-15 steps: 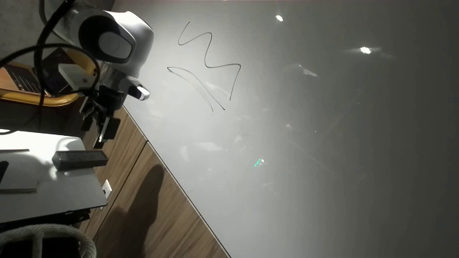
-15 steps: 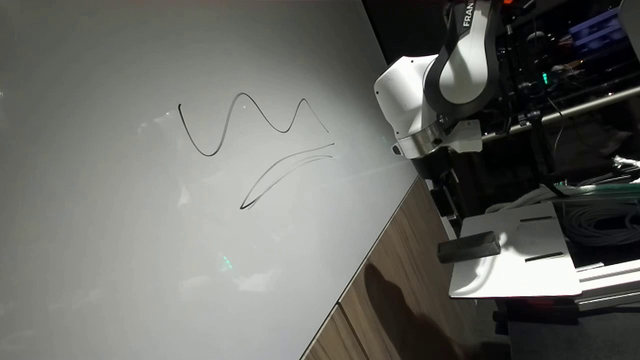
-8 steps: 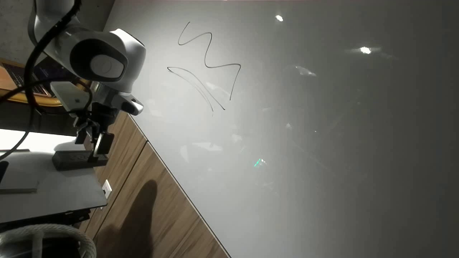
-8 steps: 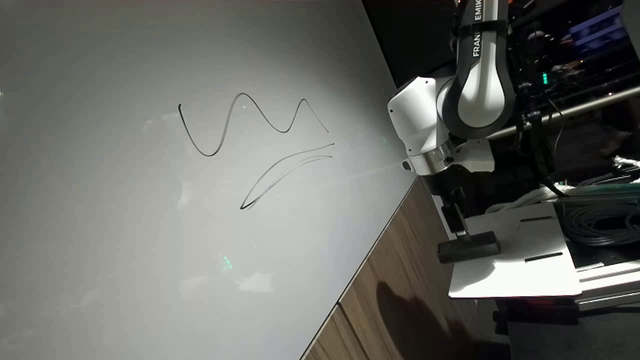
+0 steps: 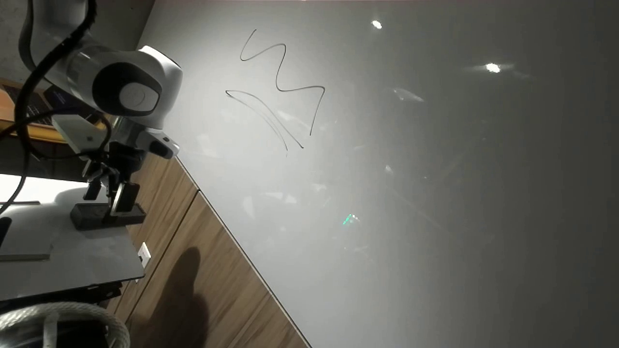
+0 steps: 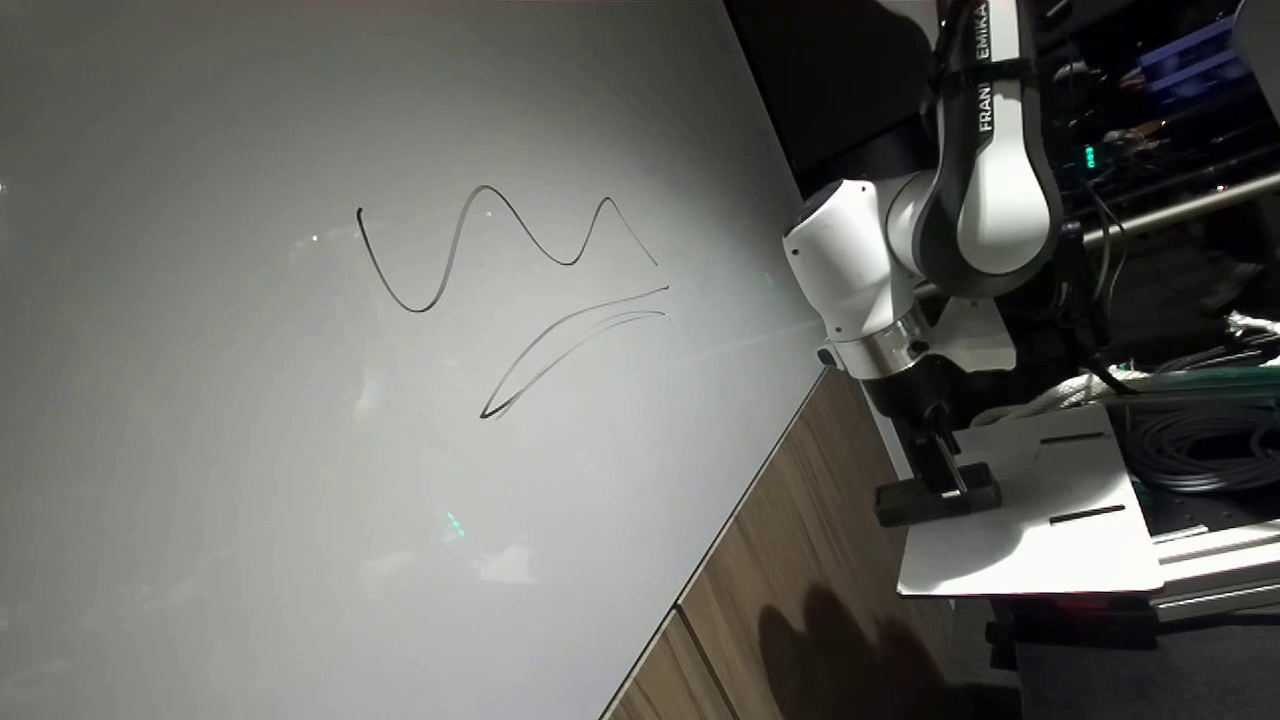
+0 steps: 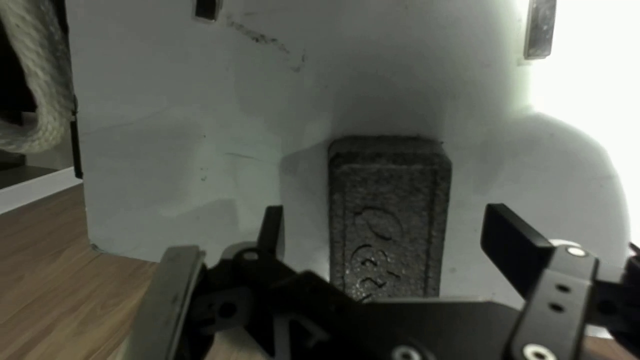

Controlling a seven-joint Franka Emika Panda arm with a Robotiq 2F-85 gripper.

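Observation:
A dark grey felt block [image 7: 392, 190] with embossed lettering, like a board eraser, lies on a light platform; it also shows in both exterior views [image 5: 87, 217] [image 6: 905, 505]. My gripper [image 7: 389, 227] is open, with a finger on either side of the block and a visible gap on each side. In both exterior views the gripper [image 5: 108, 197] [image 6: 945, 472] points down over the block and partly covers it. The near end of the block is hidden behind the gripper body in the wrist view.
The platform [image 7: 150, 175] has slots and a bright glare patch. A large whiteboard [image 5: 387, 290] with dark wavy and curved marker lines [image 6: 545, 325] stands alongside, above wood panelling [image 5: 208, 251]. A rope-wrapped frame [image 5: 72, 309] is near the platform. Cables [image 6: 1200, 450] lie behind it.
The arm has come down from above the platform to the block, also shifting away from the whiteboard. The gripper stays open. The block has not moved.

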